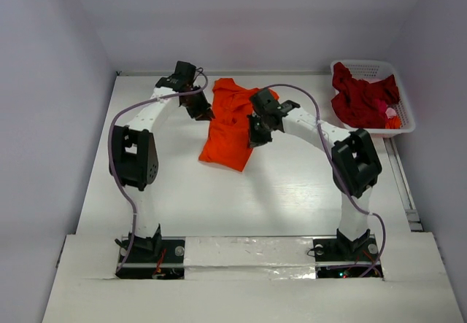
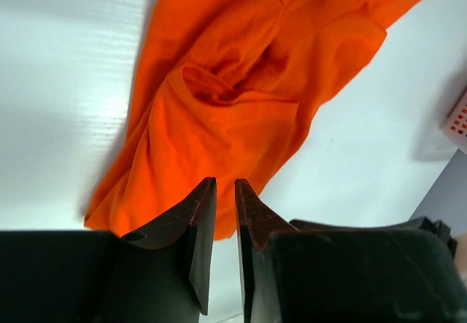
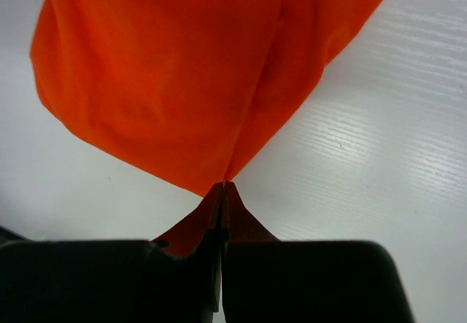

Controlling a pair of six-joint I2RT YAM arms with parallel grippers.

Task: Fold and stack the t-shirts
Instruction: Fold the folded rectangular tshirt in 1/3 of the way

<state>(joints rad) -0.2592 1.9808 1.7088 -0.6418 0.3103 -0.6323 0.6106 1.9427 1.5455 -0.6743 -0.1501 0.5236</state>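
We see the white table (image 1: 292, 192) spread beneath the orange t-shirt (image 1: 230, 130), which lies crumpled lengthwise. Well to the right of the orange t-shirt sits the white basket (image 1: 365, 63), with the crimson t-shirt (image 1: 357, 97) heaped inside. Our right gripper (image 3: 222, 186) is closed but empty above the orange t-shirt's right edge. Our left gripper (image 2: 225, 183), at its left edge, stands narrowly parted, gripping nothing.

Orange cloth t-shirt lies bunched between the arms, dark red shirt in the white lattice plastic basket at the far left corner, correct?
No. The white lattice plastic basket is at the far right corner, per the top external view; rest holds.
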